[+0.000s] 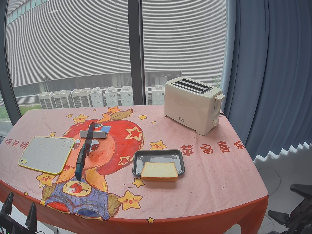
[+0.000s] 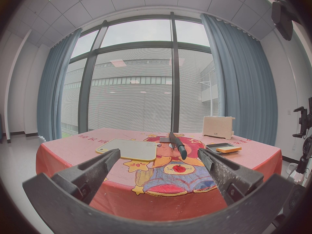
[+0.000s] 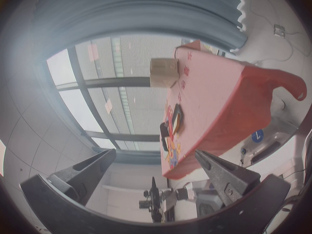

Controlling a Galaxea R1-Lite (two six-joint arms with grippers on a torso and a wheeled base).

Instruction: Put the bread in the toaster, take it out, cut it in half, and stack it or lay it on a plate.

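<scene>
Bread (image 1: 159,171) lies across the dark tray's (image 1: 152,156) near rim on the tabletop (image 1: 208,176), well apart from the left pincer (image 2: 158,153) and right pincer (image 3: 155,152), each spread wide and empty.

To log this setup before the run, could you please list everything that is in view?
bread: one slice, pale with a tan crust, lying on the tray's near edge
tray: one, black, middle of the table
toaster: one, cream, far right corner of the table
knife: one, dark blade and handle, propped on the rest
knife rest: one, grey, beside the board
cutting board: one, white with a yellow-green rim, left side of the table
table: one, pink cartoon-print cloth
curtain: blue, at the right
left gripper: black, open, off the near left edge
right gripper: black, open, off the right side
</scene>
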